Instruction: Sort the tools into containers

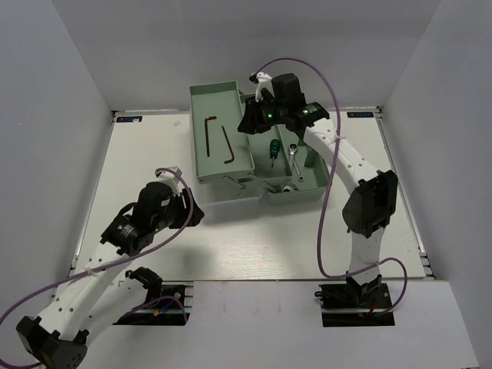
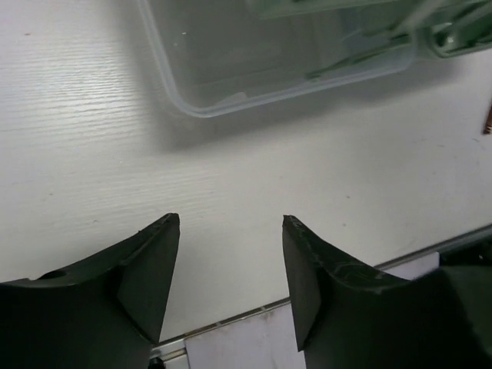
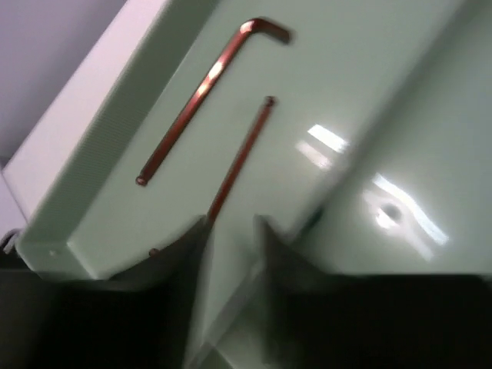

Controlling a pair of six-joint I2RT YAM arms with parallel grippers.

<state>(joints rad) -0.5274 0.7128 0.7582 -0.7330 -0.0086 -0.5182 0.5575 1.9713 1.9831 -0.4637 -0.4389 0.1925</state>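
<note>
brown hex keys [image 1: 226, 146] lie along tray [image 1: 223, 92]

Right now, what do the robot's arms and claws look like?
The left arm and right arm: white jointed links, black motor housings, a purple cable looping along each. Green lights on the right wrist. The left gripper has black wedge fingers.

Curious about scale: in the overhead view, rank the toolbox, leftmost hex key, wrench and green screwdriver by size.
1. toolbox, by far.
2. leftmost hex key and wrench: similar length, too close to call.
3. green screwdriver, shortest.
</note>
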